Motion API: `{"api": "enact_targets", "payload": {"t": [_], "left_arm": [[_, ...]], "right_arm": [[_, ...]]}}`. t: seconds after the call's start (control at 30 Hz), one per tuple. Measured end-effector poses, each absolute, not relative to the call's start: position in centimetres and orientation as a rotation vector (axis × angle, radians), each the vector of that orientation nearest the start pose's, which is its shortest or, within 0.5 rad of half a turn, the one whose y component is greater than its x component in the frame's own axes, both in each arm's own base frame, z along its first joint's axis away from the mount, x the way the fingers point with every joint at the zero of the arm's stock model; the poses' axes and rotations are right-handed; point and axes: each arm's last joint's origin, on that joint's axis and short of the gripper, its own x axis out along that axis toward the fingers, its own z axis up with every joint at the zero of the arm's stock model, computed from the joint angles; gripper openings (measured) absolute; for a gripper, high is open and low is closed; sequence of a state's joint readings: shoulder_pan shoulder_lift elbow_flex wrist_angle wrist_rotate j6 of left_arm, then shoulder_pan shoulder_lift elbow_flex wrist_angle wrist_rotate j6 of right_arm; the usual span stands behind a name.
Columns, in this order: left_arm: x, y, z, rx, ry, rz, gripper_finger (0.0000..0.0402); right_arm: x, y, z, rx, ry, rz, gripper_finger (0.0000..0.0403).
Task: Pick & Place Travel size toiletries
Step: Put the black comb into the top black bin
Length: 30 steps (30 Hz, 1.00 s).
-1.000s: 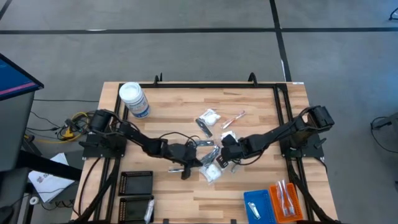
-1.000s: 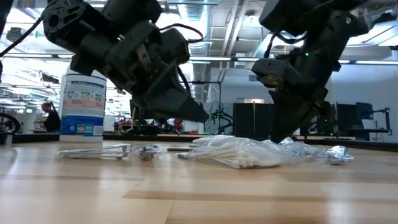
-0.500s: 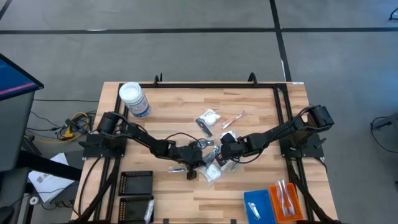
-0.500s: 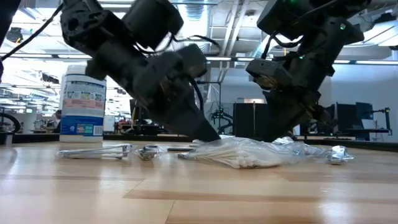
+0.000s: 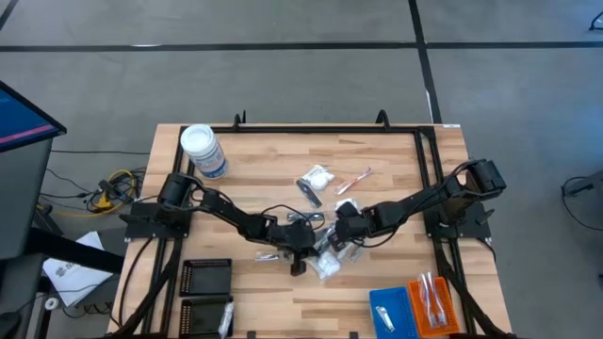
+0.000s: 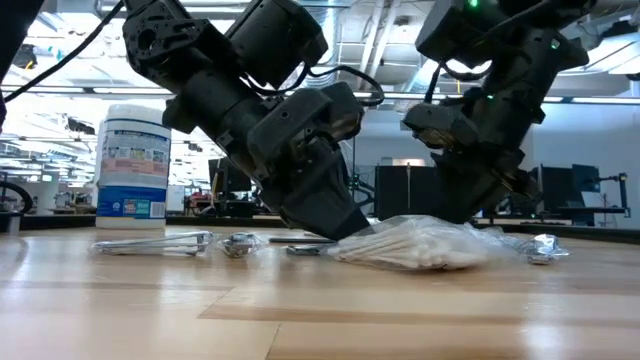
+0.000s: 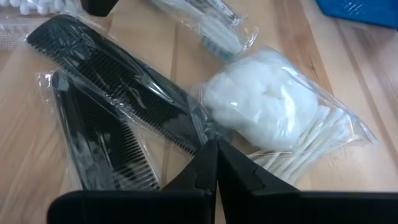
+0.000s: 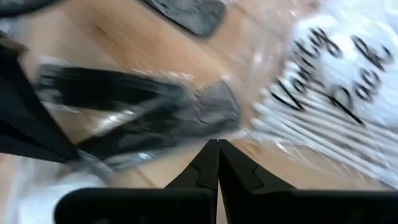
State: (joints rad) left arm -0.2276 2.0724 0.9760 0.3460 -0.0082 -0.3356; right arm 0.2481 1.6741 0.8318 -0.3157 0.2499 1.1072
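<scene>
Left claw [image 7: 217, 163] shut, tips touching wrapped black combs [image 7: 118, 99], cotton pack [image 7: 273, 115] alongside

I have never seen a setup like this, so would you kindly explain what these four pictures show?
Two dark robot arms work at a wooden table. One picture looks straight down, one looks level across the tabletop, and two come from cameras on the arms' wrists. The left end effector and right end effector meet mid-table, both shut and holding nothing, at a pile of wrapped toiletries: black combs and a bag of cotton balls and swabs. A white-lidded jar stands at the far left; blue and orange trays sit near right.
</scene>
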Motion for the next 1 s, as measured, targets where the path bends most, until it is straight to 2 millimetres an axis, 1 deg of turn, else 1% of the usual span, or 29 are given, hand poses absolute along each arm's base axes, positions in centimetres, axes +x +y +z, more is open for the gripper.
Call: {"api": "enact_targets", "payload": {"t": [0.1,0.2,0.3,0.4,0.47,0.6,0.73,0.9,1.0], "left_arm": [[37.3,-8.6,7.8,-0.230,0.774,-0.082,0.0003],[37.3,-8.6,7.7,-0.224,0.776,-0.084,0.0003],[37.2,-8.6,7.7,-0.222,0.776,-0.085,0.0003],[37.2,-8.6,7.7,-0.223,0.778,-0.091,0.0003],[37.2,-8.7,7.7,-0.222,0.779,-0.091,0.0003],[37.2,-8.7,7.7,-0.217,0.781,-0.094,0.0003],[37.2,-8.7,7.7,-0.216,0.782,-0.097,0.0003],[37.1,-8.7,7.7,-0.217,0.783,-0.100,0.0003],[37.1,-8.7,7.7,-0.214,0.783,-0.103,0.0003]], "right_arm": [[28.1,6.4,13.3,0.717,1.010,-0.659,0.0000],[28.0,6.1,13.3,0.751,1.006,-0.694,0.0000],[28.2,6.1,13.1,0.789,0.971,-0.665,0.0000],[27.8,6.1,12.5,0.813,0.995,-0.640,0.0001],[27.6,6.5,12.4,0.817,1.007,-0.622,0.0010],[27.1,7.7,12.8,0.797,1.016,-0.572,0.0054],[26.9,8.5,13.9,0.787,0.993,-0.497,0.0118],[26.5,8.2,14.5,0.773,0.979,-0.524,0.0203],[26.6,7.8,14.5,0.785,0.976,-0.543,0.0241]]}}
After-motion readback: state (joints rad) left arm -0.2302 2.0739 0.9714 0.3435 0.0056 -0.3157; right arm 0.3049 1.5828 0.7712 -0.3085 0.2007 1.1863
